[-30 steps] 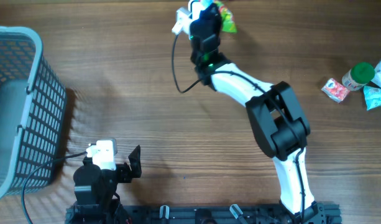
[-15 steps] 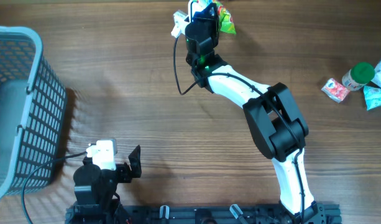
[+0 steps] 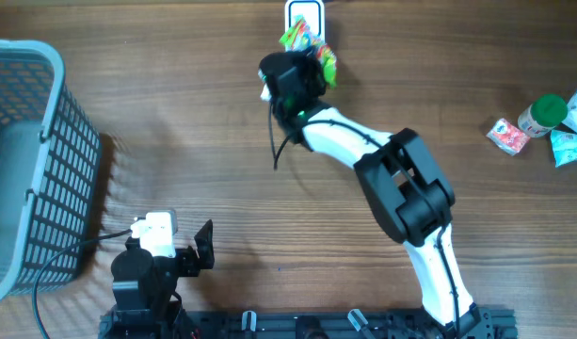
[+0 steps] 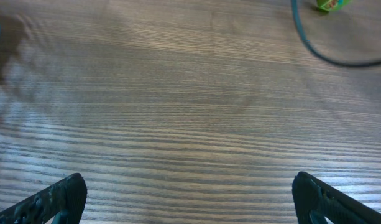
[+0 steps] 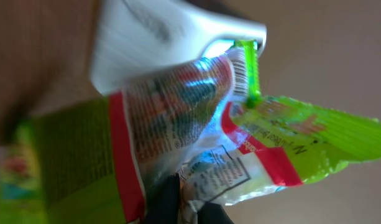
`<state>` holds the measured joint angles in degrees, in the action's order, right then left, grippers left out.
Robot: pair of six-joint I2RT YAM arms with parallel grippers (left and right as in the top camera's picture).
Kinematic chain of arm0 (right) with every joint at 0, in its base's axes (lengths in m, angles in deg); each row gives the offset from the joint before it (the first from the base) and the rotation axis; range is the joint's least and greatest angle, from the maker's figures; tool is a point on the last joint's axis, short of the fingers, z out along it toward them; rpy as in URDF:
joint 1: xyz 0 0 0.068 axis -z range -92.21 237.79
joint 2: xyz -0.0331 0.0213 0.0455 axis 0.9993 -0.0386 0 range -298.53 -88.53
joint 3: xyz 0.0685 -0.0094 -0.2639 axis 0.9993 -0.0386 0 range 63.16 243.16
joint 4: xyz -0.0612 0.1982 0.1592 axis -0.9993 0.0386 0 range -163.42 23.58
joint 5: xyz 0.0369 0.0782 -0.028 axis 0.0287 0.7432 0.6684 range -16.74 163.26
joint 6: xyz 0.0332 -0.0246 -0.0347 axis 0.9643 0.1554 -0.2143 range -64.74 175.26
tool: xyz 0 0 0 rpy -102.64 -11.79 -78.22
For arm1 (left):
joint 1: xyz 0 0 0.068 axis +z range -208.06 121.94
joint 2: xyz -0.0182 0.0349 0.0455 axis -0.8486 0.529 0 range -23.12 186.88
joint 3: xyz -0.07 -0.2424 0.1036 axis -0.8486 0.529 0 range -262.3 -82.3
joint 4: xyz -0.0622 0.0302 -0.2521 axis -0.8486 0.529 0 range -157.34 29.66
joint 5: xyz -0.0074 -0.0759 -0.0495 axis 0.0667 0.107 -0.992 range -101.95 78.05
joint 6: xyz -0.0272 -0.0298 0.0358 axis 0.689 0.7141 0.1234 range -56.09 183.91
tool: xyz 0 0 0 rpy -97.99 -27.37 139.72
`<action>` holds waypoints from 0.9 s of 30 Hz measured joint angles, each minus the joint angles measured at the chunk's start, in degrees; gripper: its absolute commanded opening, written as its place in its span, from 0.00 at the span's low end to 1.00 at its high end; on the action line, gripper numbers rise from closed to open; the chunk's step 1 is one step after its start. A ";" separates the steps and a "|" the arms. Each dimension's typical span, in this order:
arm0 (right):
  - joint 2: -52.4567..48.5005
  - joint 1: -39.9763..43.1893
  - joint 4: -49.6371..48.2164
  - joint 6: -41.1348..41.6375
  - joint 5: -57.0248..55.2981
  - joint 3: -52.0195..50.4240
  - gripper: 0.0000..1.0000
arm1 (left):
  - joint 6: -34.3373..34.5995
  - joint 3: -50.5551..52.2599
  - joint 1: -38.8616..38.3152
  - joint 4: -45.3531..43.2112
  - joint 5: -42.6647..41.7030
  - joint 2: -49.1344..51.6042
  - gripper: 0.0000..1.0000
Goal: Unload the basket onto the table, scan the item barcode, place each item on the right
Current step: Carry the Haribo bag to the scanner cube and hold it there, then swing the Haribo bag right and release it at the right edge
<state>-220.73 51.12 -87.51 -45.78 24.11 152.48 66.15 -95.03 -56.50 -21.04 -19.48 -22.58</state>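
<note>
Leftmost, grey basket, left gripper spread wide and empty near the front edge, right gripper clamped on green snack packet, packet just beside white scanner, 1 green-capped bottle far right.

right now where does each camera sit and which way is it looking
Overhead: above the table, looking straight down; shows the left arm, the right arm, the basket, and the right end effector holding a packet at the scanner.
Left wrist: low on the left arm, looking forward across bare wood; the open left end effector shows its fingertips in the bottom corners.
Right wrist: on the right arm, close on the packet, scanner behind; a dark finger shows at the bottom.
Shared: overhead and right wrist both show packet and scanner.
</note>
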 measured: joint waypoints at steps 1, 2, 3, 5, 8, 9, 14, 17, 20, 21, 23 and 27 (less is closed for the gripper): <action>0.00 -0.68 0.52 -0.04 0.22 -0.48 0.05 | 0.00 0.00 0.00 0.00 0.00 0.00 1.00; 0.00 -1.46 1.29 -0.22 0.50 -1.16 0.05 | 0.00 0.00 0.00 0.00 0.00 0.00 1.00; 0.00 -1.88 1.60 -0.28 0.94 -1.79 0.05 | 0.00 0.00 0.00 0.00 0.00 0.00 1.00; 0.00 -2.36 2.34 -0.63 2.40 -4.00 0.05 | 0.00 0.00 0.00 0.00 0.00 0.00 1.00; -0.07 -2.29 3.65 -0.02 3.63 -5.22 0.05 | 0.00 0.00 0.00 0.00 0.00 -0.02 1.00; -0.07 -2.29 4.46 0.61 3.91 -5.20 0.05 | 0.00 0.00 0.00 0.00 0.00 -0.02 1.00; -0.07 -3.39 11.23 10.80 8.02 -5.27 0.05 | 0.00 0.00 0.00 0.00 0.00 0.00 1.00; -0.04 -5.38 11.76 17.77 9.38 -5.29 0.04 | 0.00 0.00 0.00 0.00 0.00 0.00 1.00; 2.27 -7.37 16.83 26.16 11.82 -5.49 0.04 | 0.00 0.00 0.00 0.00 0.00 -0.02 1.00; 4.00 -7.69 19.26 28.26 13.14 -5.73 0.05 | 0.00 0.00 0.00 0.00 0.00 0.00 1.00; 9.25 -7.80 25.44 32.89 16.39 -6.10 0.04 | 0.00 0.00 0.00 -0.02 0.02 0.00 1.00; 24.87 -6.51 33.14 43.39 24.22 -6.38 0.04 | 0.00 0.00 0.00 0.00 0.00 -0.02 1.00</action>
<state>-195.86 44.61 -54.38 -2.39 48.33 146.09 66.15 -95.03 -56.50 -21.04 -19.48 -22.60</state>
